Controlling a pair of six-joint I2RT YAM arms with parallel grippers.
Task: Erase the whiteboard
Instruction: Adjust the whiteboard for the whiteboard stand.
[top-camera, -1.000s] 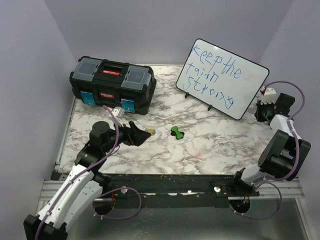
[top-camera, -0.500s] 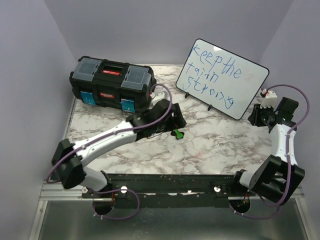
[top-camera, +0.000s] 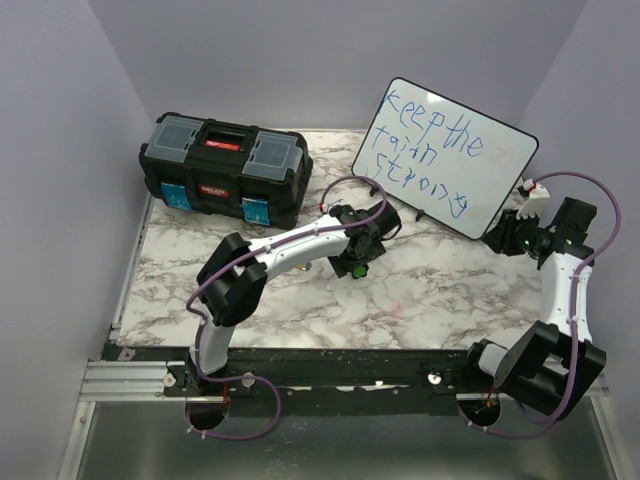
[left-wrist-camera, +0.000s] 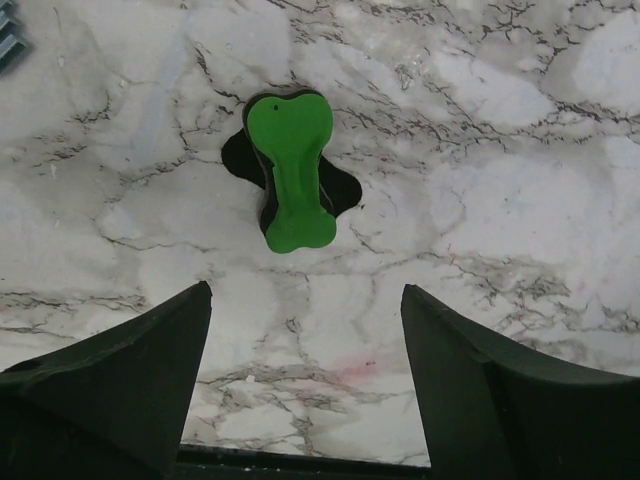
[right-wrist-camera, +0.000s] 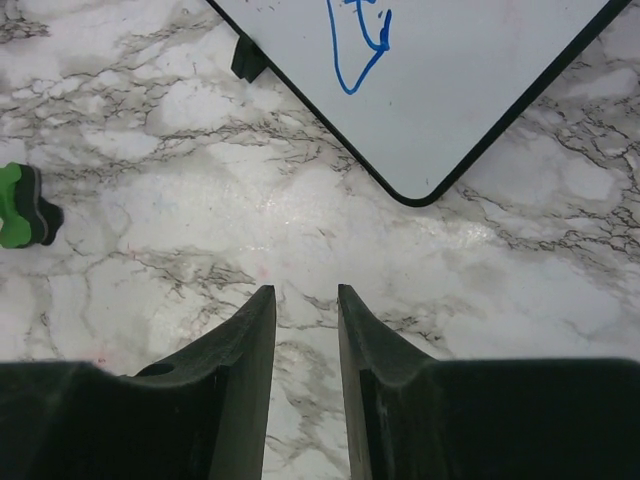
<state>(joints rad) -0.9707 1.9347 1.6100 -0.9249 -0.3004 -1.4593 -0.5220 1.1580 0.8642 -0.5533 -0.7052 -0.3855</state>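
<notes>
Our left gripper (left-wrist-camera: 305, 300) hangs with its fingers spread wide and nothing between them, pointing down at the counter (left-wrist-camera: 520, 200). Just ahead of its fingertips lies the green eraser (left-wrist-camera: 292, 170), flat on the marble and not touched by either finger. Our right gripper (right-wrist-camera: 305, 292) has its fingers only a little apart, with a narrow gap, and it holds nothing; it is well above the counter, near the lower right corner of the whiteboard (right-wrist-camera: 450, 80) but not in contact with it. The whiteboard stands tilted on its small black feet at the far right of the counter, and the blue lettering (top-camera: 430, 150) covers most of its face, all lines complete and none smeared as far as we can see. The black toolbox (top-camera: 225, 180) sits well apart at the far left, closed. We judge that the task is at its very beginning: no part of the board is wiped, the eraser is not yet picked up, and what is left is the grasp, the carry to the board, and the whole wiping.
</notes>
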